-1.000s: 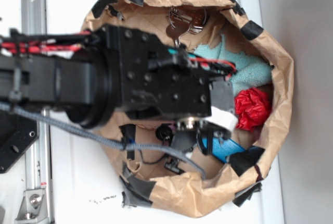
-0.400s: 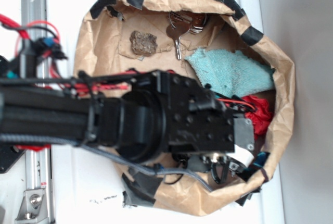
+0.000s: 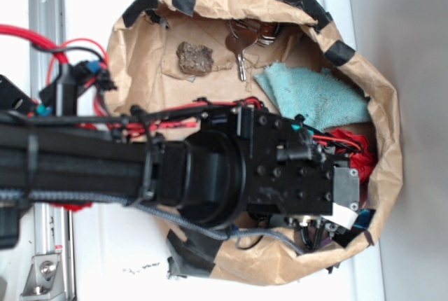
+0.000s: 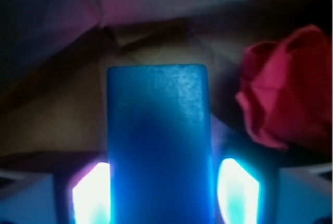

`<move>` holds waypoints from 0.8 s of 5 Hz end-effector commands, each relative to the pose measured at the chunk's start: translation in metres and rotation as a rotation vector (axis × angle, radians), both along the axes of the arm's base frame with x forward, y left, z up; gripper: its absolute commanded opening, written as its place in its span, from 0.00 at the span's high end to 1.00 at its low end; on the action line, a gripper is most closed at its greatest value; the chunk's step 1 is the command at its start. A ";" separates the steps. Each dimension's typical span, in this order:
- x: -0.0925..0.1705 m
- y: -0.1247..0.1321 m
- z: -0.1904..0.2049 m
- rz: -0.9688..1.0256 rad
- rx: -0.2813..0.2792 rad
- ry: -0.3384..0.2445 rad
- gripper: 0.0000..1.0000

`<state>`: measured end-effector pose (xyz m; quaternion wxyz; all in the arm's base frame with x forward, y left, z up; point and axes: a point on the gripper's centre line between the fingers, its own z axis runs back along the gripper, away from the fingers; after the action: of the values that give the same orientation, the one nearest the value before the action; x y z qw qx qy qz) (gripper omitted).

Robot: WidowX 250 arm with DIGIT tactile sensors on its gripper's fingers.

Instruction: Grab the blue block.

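Observation:
The blue block point(image 4: 158, 140) is a smooth, bright blue slab lying on the brown paper floor, and it fills the middle of the wrist view. My gripper point(image 4: 162, 195) straddles it, one lit pad close on each long side. The left pad meets the block's edge, while a thin dark gap shows on the right. In the exterior view my gripper point(image 3: 318, 234) is low inside the paper bag's near right corner, and the arm hides the block.
A red paper ball point(image 4: 289, 99) lies just right of the block, also seen as the ball point(image 3: 358, 152). The crumpled paper bag wall point(image 3: 133, 70) rings everything. Inside lie a teal cloth point(image 3: 315, 94), keys point(image 3: 245, 38) and a brown lump point(image 3: 194, 57).
The arm has swung toward the bag's near right corner and dropped lower. It now covers the block and most of the red ball, while the brown lump has come into view.

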<state>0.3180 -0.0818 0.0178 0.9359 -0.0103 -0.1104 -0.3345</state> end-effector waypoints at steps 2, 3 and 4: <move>-0.037 0.044 0.093 0.363 -0.111 -0.027 1.00; -0.046 0.051 0.144 0.494 -0.076 -0.010 1.00; -0.051 0.051 0.185 0.554 -0.032 0.007 1.00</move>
<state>0.2662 -0.0166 0.1824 0.9952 0.0037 -0.0782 -0.0582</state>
